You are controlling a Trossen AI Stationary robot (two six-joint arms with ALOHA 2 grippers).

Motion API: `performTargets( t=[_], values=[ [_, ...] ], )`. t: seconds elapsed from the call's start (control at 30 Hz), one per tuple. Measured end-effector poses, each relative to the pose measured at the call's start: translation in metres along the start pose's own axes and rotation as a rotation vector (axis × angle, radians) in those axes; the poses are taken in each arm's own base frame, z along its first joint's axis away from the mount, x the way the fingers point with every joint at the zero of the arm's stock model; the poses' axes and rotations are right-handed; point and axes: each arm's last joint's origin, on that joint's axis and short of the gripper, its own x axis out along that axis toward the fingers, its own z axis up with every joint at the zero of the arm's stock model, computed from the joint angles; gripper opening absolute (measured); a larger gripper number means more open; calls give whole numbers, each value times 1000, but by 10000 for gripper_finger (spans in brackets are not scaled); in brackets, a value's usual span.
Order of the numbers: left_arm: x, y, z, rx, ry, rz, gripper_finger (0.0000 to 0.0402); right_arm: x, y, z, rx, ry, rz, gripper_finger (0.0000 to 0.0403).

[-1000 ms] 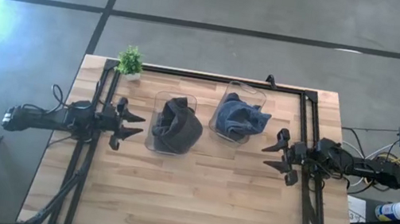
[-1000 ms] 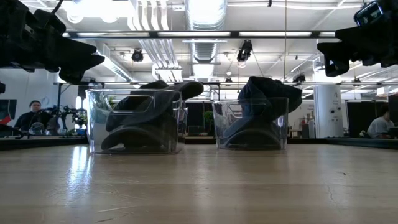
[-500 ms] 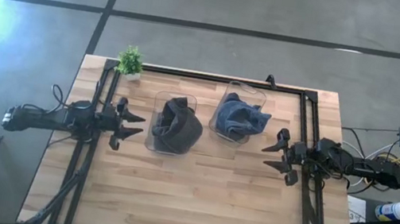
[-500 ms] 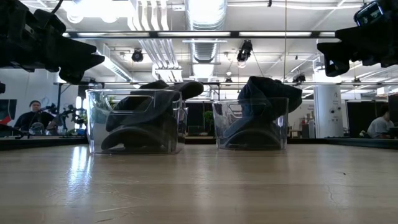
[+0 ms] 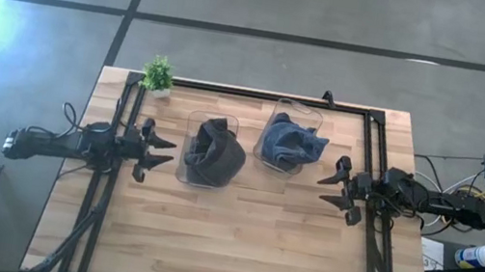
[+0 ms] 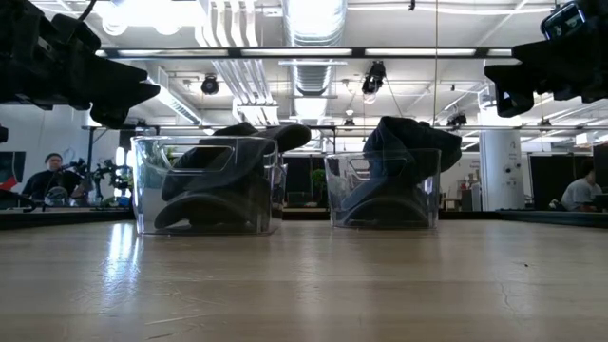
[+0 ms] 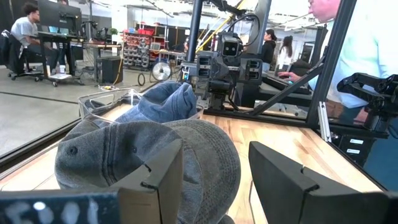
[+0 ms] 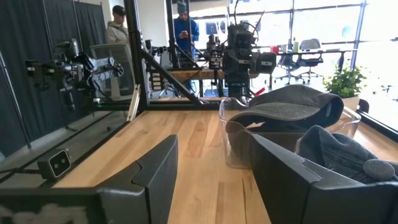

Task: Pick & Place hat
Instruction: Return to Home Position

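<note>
Cloth caps [image 5: 213, 151], glossy clear plastic bins [image 6: 150, 180], matt wood table [image 5: 235, 242].

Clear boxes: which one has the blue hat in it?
The right box, the one nearer the right hand. It holds the blue hat; the left box holds only black hats.

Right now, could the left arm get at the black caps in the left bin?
Probably yes: the left gripper hangs open beside the left bin, the black caps poke above its open top, and nothing stands between.
</note>
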Motion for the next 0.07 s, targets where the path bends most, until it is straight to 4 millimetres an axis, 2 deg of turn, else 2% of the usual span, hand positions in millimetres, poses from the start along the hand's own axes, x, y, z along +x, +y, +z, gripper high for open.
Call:
performTargets(
  t=[0.07],
  values=[
    [0,0,0,0,0,0,176,0,0,0,0,0,0,192]
  ],
)
